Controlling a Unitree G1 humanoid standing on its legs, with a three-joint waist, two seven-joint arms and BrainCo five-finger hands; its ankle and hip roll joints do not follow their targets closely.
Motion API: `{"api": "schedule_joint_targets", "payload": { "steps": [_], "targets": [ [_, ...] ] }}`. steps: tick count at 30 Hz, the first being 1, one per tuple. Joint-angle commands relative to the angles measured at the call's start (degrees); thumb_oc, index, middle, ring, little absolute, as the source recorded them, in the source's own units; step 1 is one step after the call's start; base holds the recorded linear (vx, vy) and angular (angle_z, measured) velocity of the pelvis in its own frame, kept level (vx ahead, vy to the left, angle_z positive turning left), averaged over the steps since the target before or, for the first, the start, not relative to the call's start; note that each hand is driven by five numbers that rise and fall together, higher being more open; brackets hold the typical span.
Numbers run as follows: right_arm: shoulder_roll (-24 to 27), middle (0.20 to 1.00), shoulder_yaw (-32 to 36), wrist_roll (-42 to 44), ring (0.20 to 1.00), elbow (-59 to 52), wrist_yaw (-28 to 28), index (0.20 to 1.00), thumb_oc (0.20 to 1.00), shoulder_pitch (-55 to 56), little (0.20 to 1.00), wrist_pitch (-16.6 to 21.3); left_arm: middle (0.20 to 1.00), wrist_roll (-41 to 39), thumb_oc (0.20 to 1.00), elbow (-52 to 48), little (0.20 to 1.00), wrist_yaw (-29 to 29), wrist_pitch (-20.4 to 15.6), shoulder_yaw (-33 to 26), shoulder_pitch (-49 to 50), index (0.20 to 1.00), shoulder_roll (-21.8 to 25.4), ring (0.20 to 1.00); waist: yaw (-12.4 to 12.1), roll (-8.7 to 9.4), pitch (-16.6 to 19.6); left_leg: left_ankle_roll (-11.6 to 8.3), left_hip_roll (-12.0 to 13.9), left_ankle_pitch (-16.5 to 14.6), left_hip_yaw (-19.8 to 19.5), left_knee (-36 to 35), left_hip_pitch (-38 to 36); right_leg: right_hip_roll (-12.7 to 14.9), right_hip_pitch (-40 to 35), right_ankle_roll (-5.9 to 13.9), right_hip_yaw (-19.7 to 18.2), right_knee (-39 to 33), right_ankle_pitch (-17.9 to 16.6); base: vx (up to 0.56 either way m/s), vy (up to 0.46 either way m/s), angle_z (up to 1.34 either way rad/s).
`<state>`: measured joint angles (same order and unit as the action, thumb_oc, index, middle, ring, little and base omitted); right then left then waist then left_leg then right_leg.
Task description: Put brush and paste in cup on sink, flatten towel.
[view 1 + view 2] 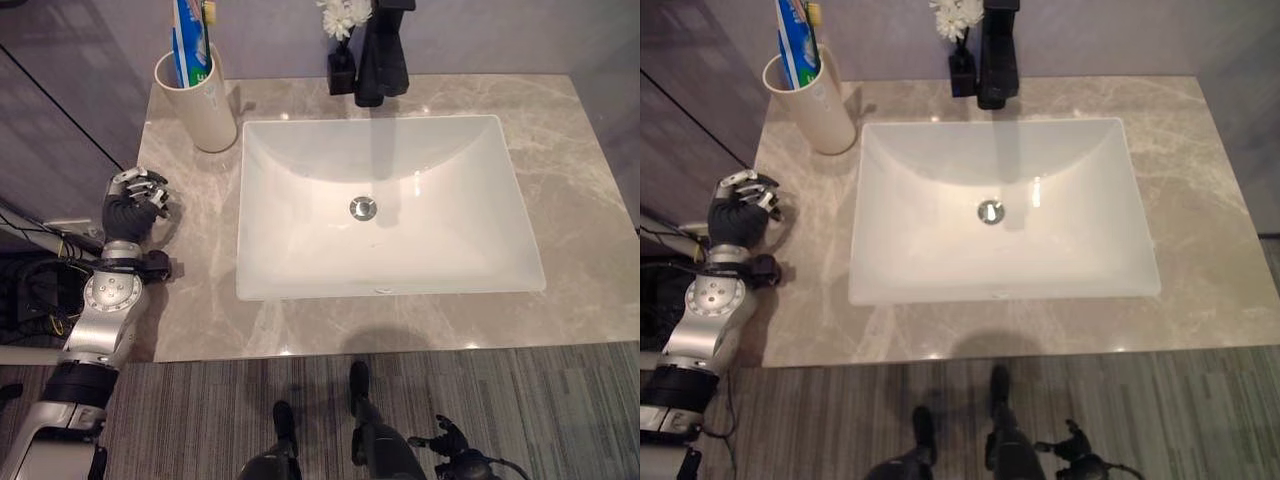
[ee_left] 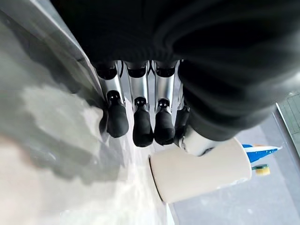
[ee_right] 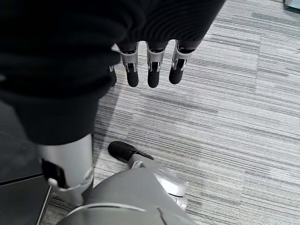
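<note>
Cream cup (image 1: 198, 103), one, stood on marble surface (image 1: 580, 200) left of sink (image 1: 385, 205), holding one paste tube (image 1: 190, 42) and one brush (image 1: 209, 13). Left hand (image 1: 138, 200) curled, empty; right hand (image 3: 150, 65) relaxed, empty, over floor.

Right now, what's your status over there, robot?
Left hand curled, empty, at counter's left edge. Right hand relaxed, low over floor. Brush and paste already in cup. Nothing blocking.
</note>
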<state>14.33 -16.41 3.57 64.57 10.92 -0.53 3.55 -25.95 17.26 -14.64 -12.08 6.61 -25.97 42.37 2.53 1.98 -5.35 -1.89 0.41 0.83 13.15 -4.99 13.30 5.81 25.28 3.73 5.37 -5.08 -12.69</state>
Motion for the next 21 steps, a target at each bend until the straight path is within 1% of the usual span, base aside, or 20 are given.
{"api": "schedule_joint_targets", "payload": {
  "steps": [1, 7, 10, 14, 16, 18, 21],
  "targets": [
    [2.35, 1.0, 0.65, -0.32, 1.0, 0.38, -0.14, 1.0, 1.0, -0.11, 1.0, -0.63, 0.2, -0.29, 0.2, 5.64, 0.2, -0.09, -1.48, 1.78, -8.21, 0.2, 0.93, 0.2, 1.3, -1.73, -1.48, -2.65, 2.69, 3.42, -4.16, -0.01, 4.53, 1.22, -5.75, 4.75, 1.71, 0.08, 3.22, -0.04, 0.0, 0.0],
    [2.43, 1.0, -0.39, 1.1, 1.0, 0.56, -0.09, 1.0, 1.0, -0.15, 1.0, -0.55, 0.2, -0.88, 0.2, 14.77, 0.2, -1.58, -1.36, 7.23, -19.17, 0.2, 2.57, 0.2, 2.56, -1.68, -2.48, -2.55, 2.64, 3.73, -3.54, -0.01, 5.51, 1.34, -4.27, 5.08, 0.72, 0.08, 2.36, -0.01, 0.007, -0.04],
    [2.22, 1.0, -0.79, 1.78, 1.0, 0.99, 0.23, 1.0, 1.0, -0.2, 1.0, -0.35, 0.2, -0.15, 0.2, 19.43, 0.2, -3.03, -1.1, 8.87, -23.11, 0.2, 3.45, 0.2, 2.99, -1.63, -2.7, -2.55, 2.73, 3.75, -3.25, -0.01, 5.79, 1.27, -3.81, 5.23, 0.26, 0.08, 2.19, 0.02, 0.001, -0.14],
    [2.23, 1.0, -1.11, 2.3, 1.0, 1.31, 0.58, 1.0, 1.0, -0.19, 1.0, -0.18, 0.2, -0.13, 0.2, 26.43, 0.2, -3.64, -0.32, 11.18, -27.62, 0.2, 3.97, 0.2, 3.41, -1.42, -1.99, -2.58, 2.86, 3.66, -3.16, -0.01, 5.82, 1.08, -3.69, 5.31, 0.07, 0.08, 2.2, 0.04, 0.006, -0.04],
    [2.48, 1.0, -1.36, 2.82, 1.0, 1.74, 0.95, 1.0, 1.0, -0.14, 1.0, 0.12, 0.2, 0.26, 0.2, 32.04, 0.2, -4.06, 0.43, 13.37, -32.12, 0.2, 4.18, 0.2, 3.88, -1.23, -1.08, -2.56, 3.09, 3.54, -3.16, -0.01, 5.81, 0.99, -3.55, 5.46, 0.03, 0.08, 2.31, 0.05, 0.02, 0.0],
    [2.67, 1.0, -1.52, 3.26, 1.0, 1.79, 0.95, 1.0, 1.0, -0.32, 1.0, 0.29, 0.2, 0.51, 0.2, 35.08, 0.2, -4.02, 0.81, 14.59, -34.53, 0.2, 4.57, 0.2, 4.16, -1.19, -0.7, -2.55, 3.11, 3.5, -3.18, -0.01, 5.87, 0.98, -3.44, 5.56, -0.05, 0.08, 2.31, 0.0, 0.0, 0.0],
    [2.65, 1.0, -1.86, 3.49, 1.0, 2.07, 0.95, 1.0, 1.0, -0.4, 1.0, 0.3, 0.2, -0.55, 0.2, 35.58, 0.2, -3.94, 0.66, 15.0, -35.72, 0.2, 3.85, 0.2, 4.18, -0.87, -0.51, -2.53, 3.13, 3.43, -3.16, -0.01, 5.79, 1.0, -3.57, 5.67, 0.06, 0.08, 2.32, 0.0, 0.0, 0.0]
  ]
}}
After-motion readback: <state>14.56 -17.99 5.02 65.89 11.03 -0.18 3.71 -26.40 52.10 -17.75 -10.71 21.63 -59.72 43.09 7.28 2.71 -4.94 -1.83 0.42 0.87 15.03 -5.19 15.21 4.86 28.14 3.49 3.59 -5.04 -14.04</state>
